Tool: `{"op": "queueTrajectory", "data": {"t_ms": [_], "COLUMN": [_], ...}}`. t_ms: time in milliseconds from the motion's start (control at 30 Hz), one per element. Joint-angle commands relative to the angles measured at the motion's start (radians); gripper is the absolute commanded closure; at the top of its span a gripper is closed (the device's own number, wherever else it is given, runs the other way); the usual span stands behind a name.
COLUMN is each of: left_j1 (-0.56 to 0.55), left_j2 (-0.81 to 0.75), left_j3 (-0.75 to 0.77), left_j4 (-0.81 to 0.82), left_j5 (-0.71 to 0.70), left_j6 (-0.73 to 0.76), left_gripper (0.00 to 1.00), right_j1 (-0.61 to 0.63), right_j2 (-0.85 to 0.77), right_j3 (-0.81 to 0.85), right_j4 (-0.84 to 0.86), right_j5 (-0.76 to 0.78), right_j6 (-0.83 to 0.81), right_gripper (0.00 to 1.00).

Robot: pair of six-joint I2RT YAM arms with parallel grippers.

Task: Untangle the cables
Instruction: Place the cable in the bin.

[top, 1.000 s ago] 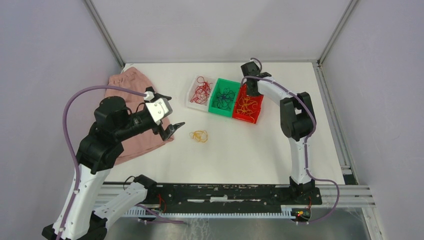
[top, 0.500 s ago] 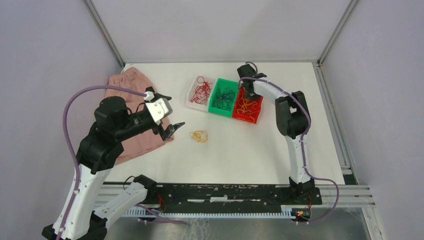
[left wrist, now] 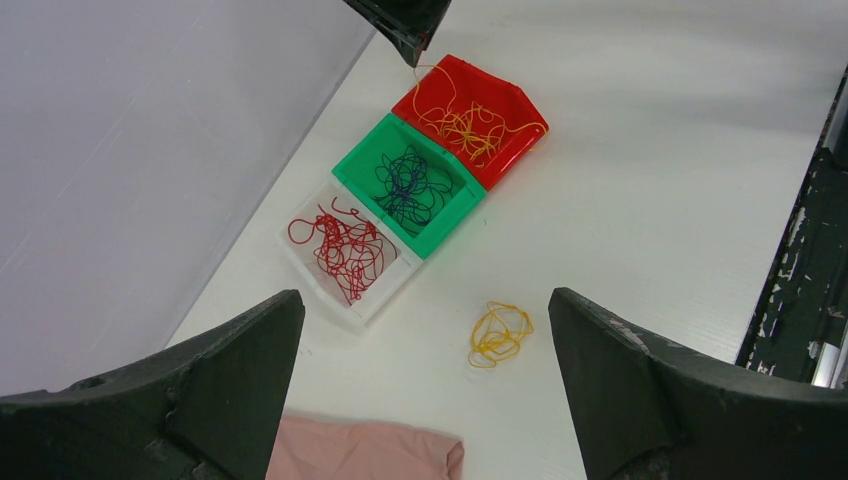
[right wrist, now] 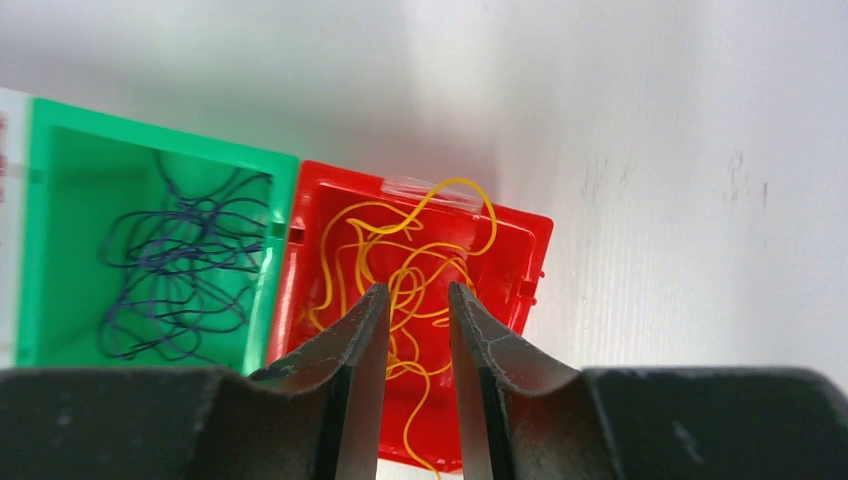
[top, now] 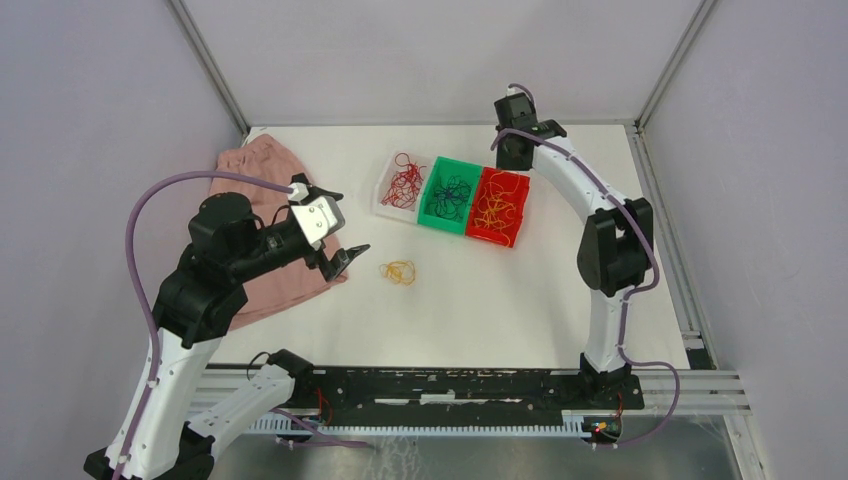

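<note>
The cables lie sorted by colour in three bins: red ones (top: 403, 182) in a clear bin, dark blue ones (top: 450, 192) in a green bin (right wrist: 40, 220), and yellow ones (right wrist: 410, 260) in a red bin (top: 519, 215). One yellow loop hangs over the red bin's far rim. A small loose yellow bundle (left wrist: 498, 333) lies on the white table in front of the bins. My right gripper (right wrist: 416, 290) hovers above the red bin's far end, its jaws slightly apart with nothing between them. My left gripper (left wrist: 425, 295) stands wide open and empty, left of the loose bundle.
A pink cloth (top: 262, 190) lies at the table's left side, under my left arm. The enclosure's walls and metal posts close in the far edge and both sides. A black rail (top: 450, 385) runs along the near edge.
My right gripper has lifted off the red bin and drawn back toward the far edge, its jaws parting. The yellow cables stay in the bin. The left arm has not moved.
</note>
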Motion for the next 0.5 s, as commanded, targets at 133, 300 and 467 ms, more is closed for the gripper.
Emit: {"op": "queueTrajectory", "data": {"t_ms": [133,300,467], "left_j1": [0.002,0.002,0.003], "left_j2": [-0.004,0.002,0.003], "left_j3": [0.000,0.009,0.009], "left_j4": [0.023,0.021,0.018], "left_j5": [0.007,0.005,-0.001], "left_j6": [0.053,0.054,0.065], "left_gripper": [0.01,0.01,0.01], "right_j1": [-0.001,-0.013,-0.072], "right_j2": [0.060,0.182,0.215], "right_j3": [0.132,0.308,0.337], "right_j4": [-0.008,-0.071,-0.040], "right_j5": [-0.043,0.040,-0.079], "right_j6": [0.028,0.022,-0.019], "right_gripper": [0.60,0.52,0.34]}}
